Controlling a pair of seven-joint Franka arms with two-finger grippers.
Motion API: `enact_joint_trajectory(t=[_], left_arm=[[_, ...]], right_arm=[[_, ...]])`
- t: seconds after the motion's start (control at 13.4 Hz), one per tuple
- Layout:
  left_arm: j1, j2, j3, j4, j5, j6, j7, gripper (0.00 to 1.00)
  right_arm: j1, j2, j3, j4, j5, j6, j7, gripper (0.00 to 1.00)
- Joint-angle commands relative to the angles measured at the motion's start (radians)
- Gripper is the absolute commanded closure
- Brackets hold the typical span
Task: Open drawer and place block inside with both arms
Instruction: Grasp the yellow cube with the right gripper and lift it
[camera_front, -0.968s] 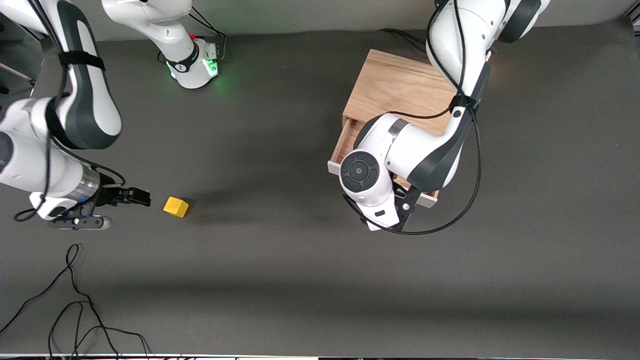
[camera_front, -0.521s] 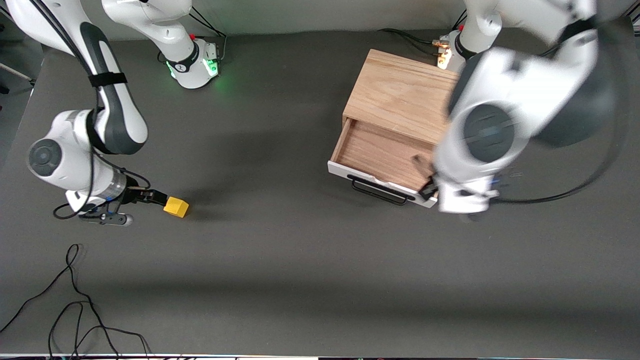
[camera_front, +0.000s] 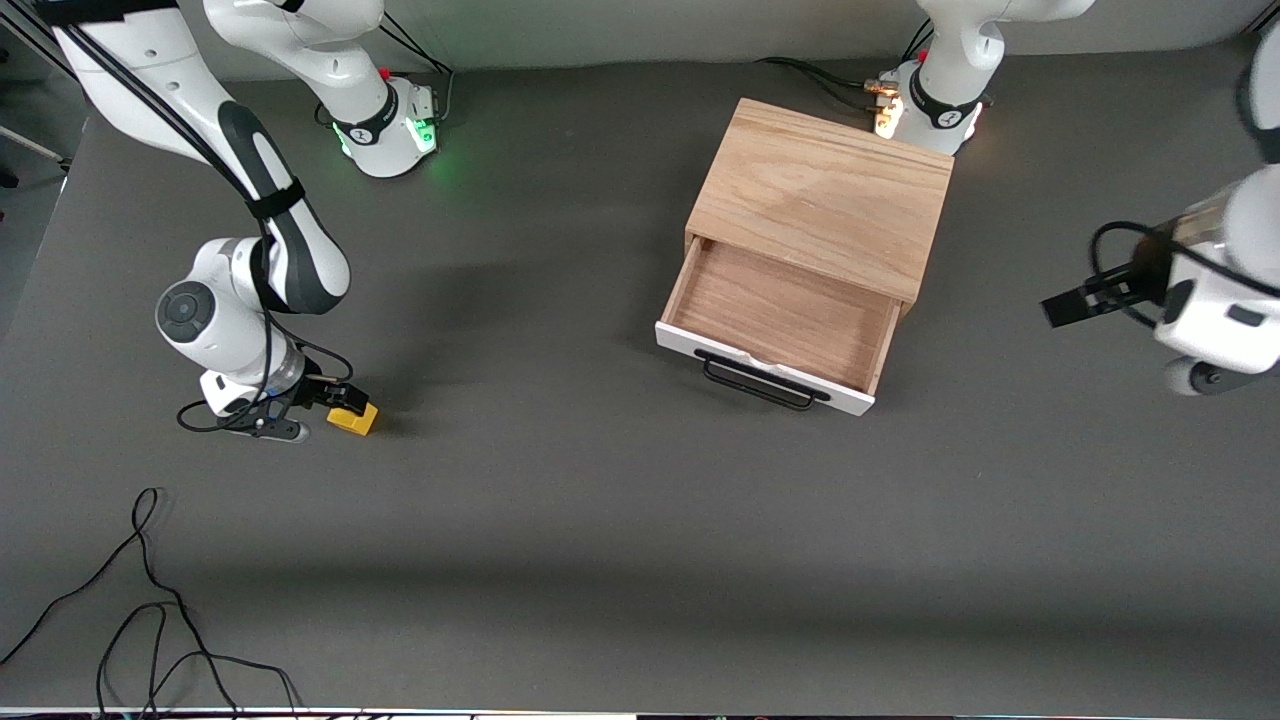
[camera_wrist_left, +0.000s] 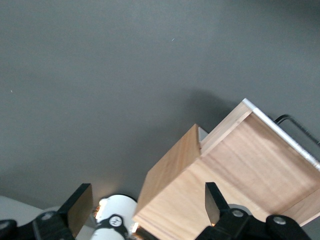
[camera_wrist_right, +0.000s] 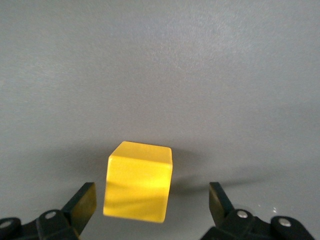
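Note:
The yellow block (camera_front: 356, 419) lies on the dark table toward the right arm's end. My right gripper (camera_front: 338, 398) is low at the block and open. In the right wrist view the block (camera_wrist_right: 138, 181) sits between the two fingers (camera_wrist_right: 82, 205), with a gap on each side. The wooden cabinet (camera_front: 820, 190) stands near the left arm's base. Its drawer (camera_front: 780, 318) is pulled out, with bare wood inside and the black handle (camera_front: 757, 380) facing the front camera. My left gripper (camera_front: 1064, 305) is open and empty in the air beside the cabinet, toward the left arm's end. The left wrist view (camera_wrist_left: 147, 205) shows the cabinet (camera_wrist_left: 180, 200) and drawer (camera_wrist_left: 265, 160).
Loose black cables (camera_front: 150, 600) lie near the table's front edge at the right arm's end. The right arm's green-lit base (camera_front: 385, 120) and the left arm's base (camera_front: 925, 95) stand along the table's top edge.
The left arm has swung away from the drawer front toward its end of the table, uncovering the open drawer. The right gripper has moved down to the block, with its fingers now either side of it.

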Motion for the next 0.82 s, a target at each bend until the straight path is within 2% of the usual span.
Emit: enact_joint_trajectory(t=[0.0, 0.07, 0.15, 0.22, 0.37, 0.52, 0.6, 0.74], left_arm=[[0.037, -0.088, -0.005, -0.125, -0.017, 0.05, 0.117, 0.0], [0.039, -0.133, -0.005, -0.196, -0.017, 0.102, 0.131, 0.0], [0.039, -0.197, -0.004, -0.3, -0.017, 0.18, 0.135, 0.0], [0.037, -0.247, -0.002, -0.38, -0.018, 0.246, 0.143, 0.0], [0.039, -0.258, -0.001, -0.404, -0.02, 0.28, 0.206, 0.0], [0.04, -0.259, 0.001, -0.405, -0.044, 0.314, 0.305, 0.0], [0.048, -0.266, 0.001, -0.416, -0.052, 0.323, 0.321, 0.0], [0.048, -0.282, 0.002, -0.451, -0.052, 0.36, 0.324, 0.0]], right_arm=[[0.005, 0.027, 0.001, 0.007, 0.011, 0.046, 0.021, 0.0], [0.005, 0.039, 0.001, 0.007, 0.011, 0.064, 0.023, 0.02], [0.005, 0.041, 0.003, 0.007, 0.011, 0.07, 0.023, 0.13], [0.005, 0.042, 0.003, 0.007, 0.01, 0.073, 0.023, 0.29], [0.005, 0.042, 0.004, 0.015, 0.011, 0.072, 0.023, 0.61], [0.005, 0.041, 0.004, 0.023, 0.011, 0.063, 0.026, 0.84], [0.005, 0.038, 0.006, 0.038, 0.011, 0.058, 0.041, 0.89], [0.016, 0.024, 0.041, 0.07, 0.01, 0.017, 0.078, 0.92]])
